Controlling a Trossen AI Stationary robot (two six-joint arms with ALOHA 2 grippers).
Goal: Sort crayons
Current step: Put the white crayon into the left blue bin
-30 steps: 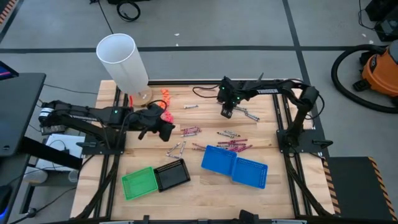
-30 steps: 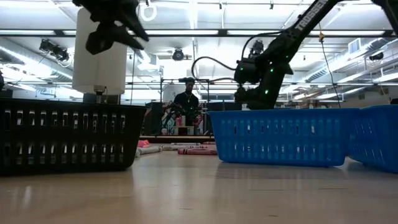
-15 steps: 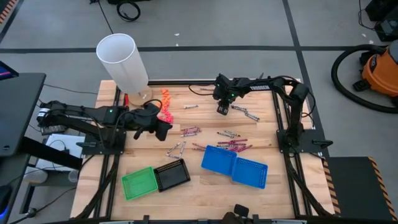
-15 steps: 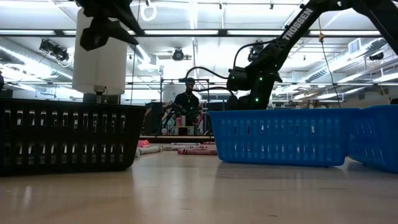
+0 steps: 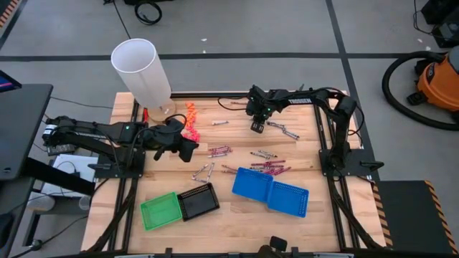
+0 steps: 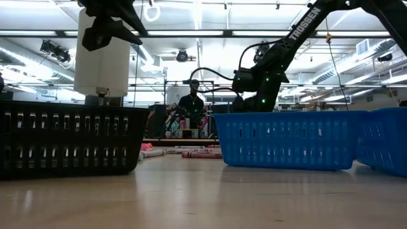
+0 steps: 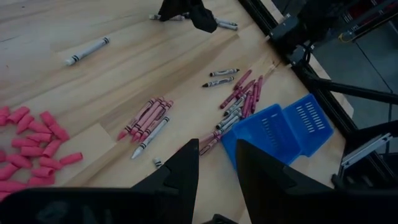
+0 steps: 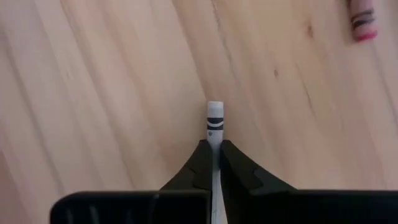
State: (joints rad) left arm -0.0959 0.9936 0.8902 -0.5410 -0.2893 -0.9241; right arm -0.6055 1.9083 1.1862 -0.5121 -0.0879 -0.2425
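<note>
Already the right gripper (image 8: 213, 163) pinches a grey crayon (image 8: 214, 124) mid-shaft; light, stiff, waxy, probably brittle under squeeze.

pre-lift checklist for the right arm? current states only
1. Right gripper shut on grey crayon: ok.
2. Crayon centred between the fingers, tip poking out ahead: ok.
3. Crayon off the table: cannot tell.
4. Blue baskets unobstructed from above: ok.
5. Left gripper open, holding nothing, parked near the pink pieces, well away from the right arm: ok.
6. Second crayon caught in the grip: none seen, ok.
</note>
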